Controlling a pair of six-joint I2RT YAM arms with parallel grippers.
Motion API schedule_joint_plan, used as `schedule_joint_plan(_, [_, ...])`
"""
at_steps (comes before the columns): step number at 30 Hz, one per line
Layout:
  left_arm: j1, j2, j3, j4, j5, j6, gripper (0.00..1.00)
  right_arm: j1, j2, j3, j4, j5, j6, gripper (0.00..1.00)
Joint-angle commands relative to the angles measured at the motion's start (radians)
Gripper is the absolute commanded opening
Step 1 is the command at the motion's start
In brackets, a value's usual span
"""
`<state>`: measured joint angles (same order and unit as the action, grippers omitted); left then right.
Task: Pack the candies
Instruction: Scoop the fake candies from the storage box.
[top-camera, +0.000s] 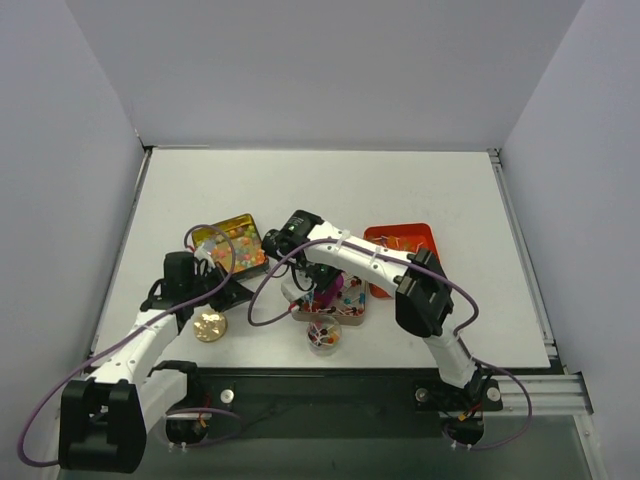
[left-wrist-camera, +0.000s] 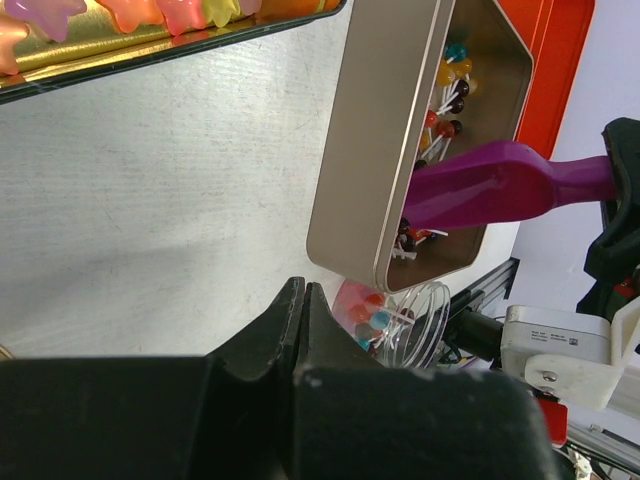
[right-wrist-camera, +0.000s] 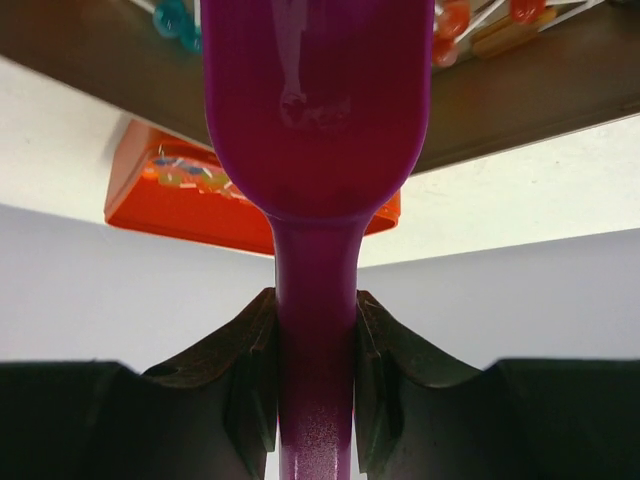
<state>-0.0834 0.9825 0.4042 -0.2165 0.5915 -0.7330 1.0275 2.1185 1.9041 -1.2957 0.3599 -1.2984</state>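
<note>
Candies (left-wrist-camera: 445, 100) are mostly in the silver tin (left-wrist-camera: 360, 170), straight ahead of the right gripper (right-wrist-camera: 315, 300). A few more sit in the clear round tub (left-wrist-camera: 405, 325), just on the near side of that tin.

The right gripper is clamped on the handle of the purple scoop (right-wrist-camera: 315, 90), jaws tight on both sides of the neck. The bowl points away from the fingers and down into the tin. Gripping by the handle likely leaves the bowl free to dig under the sweets. Can't tell if the bowl is loaded.

The left gripper (left-wrist-camera: 303, 300) has its fingers together with nothing in them. It sits low over the table, off to one side of the tin, probably to stay out of the scoop's path. The gold lid (top-camera: 209, 325) lies right beside it, and a gold tin (top-camera: 230, 243) of sweets is beyond its fingertips. An orange tray (right-wrist-camera: 250, 205) is beyond the scoop.

Judged step: scooping from tin to tub, with the tub only partly filled.
</note>
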Motion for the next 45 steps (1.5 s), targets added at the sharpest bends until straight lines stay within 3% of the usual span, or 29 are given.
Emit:
schedule_joint_plan(1, [-0.001, 0.002, 0.005, 0.031, -0.016, 0.007, 0.0, -0.004, 0.032, 0.038, -0.148, -0.087, 0.123, 0.0])
schedule_joint_plan(14, [0.03, 0.036, 0.012, 0.069, -0.016, 0.006, 0.0, 0.005, 0.028, -0.033, 0.001, -0.171, 0.223, 0.0])
schedule_joint_plan(24, [0.059, 0.058, 0.027, 0.039, -0.009, 0.04, 0.0, -0.02, -0.023, -0.229, 0.332, -0.271, 0.258, 0.0])
schedule_joint_plan(38, [0.079, 0.148, 0.071, 0.072, 0.01, 0.064, 0.0, -0.168, -0.16, -0.378, 0.633, -0.634, 0.157, 0.0])
schedule_joint_plan(45, [0.117, 0.174, 0.122, 0.045, 0.062, 0.089, 0.0, -0.231, -0.239, -0.462, 0.664, -0.867, 0.057, 0.0])
